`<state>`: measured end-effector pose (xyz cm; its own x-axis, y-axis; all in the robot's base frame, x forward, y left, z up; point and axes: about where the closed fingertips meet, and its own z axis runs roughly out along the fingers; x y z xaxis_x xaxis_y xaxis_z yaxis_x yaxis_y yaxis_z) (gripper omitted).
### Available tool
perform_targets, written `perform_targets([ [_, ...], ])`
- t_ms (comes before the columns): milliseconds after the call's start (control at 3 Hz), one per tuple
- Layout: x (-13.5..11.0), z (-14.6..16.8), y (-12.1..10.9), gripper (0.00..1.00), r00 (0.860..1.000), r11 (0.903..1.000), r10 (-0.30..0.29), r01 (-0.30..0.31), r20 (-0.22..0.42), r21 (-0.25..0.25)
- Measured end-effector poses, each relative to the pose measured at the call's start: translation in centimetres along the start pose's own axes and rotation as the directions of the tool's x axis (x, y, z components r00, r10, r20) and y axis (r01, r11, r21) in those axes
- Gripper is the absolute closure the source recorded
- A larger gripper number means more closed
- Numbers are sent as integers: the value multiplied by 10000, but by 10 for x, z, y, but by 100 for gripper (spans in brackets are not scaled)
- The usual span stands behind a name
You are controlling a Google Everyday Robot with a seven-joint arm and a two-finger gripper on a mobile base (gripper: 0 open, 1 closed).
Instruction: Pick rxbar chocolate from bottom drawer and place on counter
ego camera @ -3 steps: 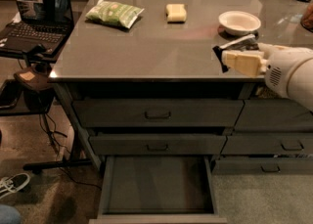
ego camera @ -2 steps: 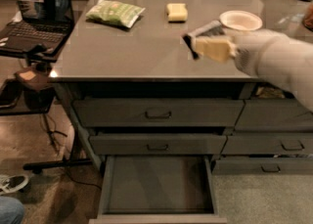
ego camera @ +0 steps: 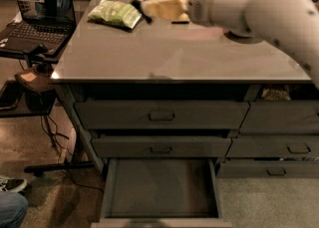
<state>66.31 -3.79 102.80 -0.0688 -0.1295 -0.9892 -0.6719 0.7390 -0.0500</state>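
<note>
Camera view starts nearest with the bottom drawer (ego camera: 159, 188), pulled fully out and showing a bare floor with nothing lying in it, so the pick from it looks done. Above it the two handled drawers (ego camera: 162, 115) are closed. Farther on lies the counter (ego camera: 164, 57), and over its far part hangs the hand (ego camera: 157, 4), reaching in from the right on the white arm (ego camera: 269, 8) and smeared by motion. At its tip a dark flat strip with a pale streak shows, which I take for the rxbar chocolate (ego camera: 141, 10), so the hand seems closed narrowly on it. The bar does not touch the surface yet. It sits just right of the green snack bag (ego camera: 114, 13), near its right end. What is left, by my reading, is to lower the bar onto the counter, let go and draw the arm clear. No brand or lettering can be read on the wrapper or on the bag. The screen of the laptop (ego camera: 40, 0), on its stand at far left, is lit but illegible.
</note>
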Motion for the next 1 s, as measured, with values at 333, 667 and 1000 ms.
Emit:
perform_targets([
  [333,-52,31,19,100,9977,9972,-220,265,646,-694],
  [667,-54,31,19,100,9974,9973,-212,259,687,-683],
  [1000,-21,43,2,100,9985,9979,-420,402,-339,-511],
])
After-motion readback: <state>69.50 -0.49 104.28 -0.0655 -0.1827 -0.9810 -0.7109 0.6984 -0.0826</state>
